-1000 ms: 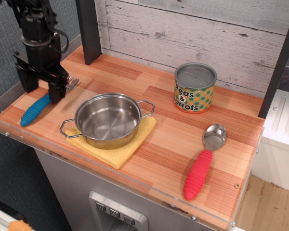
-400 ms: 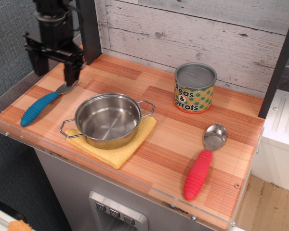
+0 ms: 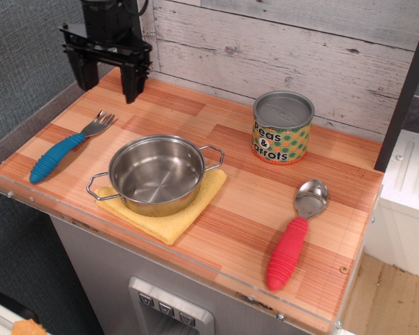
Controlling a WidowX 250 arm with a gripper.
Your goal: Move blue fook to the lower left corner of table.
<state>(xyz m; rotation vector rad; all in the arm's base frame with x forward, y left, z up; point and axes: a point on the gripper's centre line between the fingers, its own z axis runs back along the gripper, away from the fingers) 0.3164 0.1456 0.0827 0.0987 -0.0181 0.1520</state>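
Observation:
The blue fook lies flat at the left end of the table, its blue handle pointing to the near left corner and its silver tines to the back right. My gripper hangs open and empty above the back left of the table, up and to the right of the fork's tines, clear of it.
A steel pot sits on a yellow cloth right of the fork. A peas and carrots can stands at the back. A red-handled spoon lies at the right. A dark post stands behind the gripper.
My gripper has let go of the fork, risen and moved back and to the right. The fork lies where it was set down.

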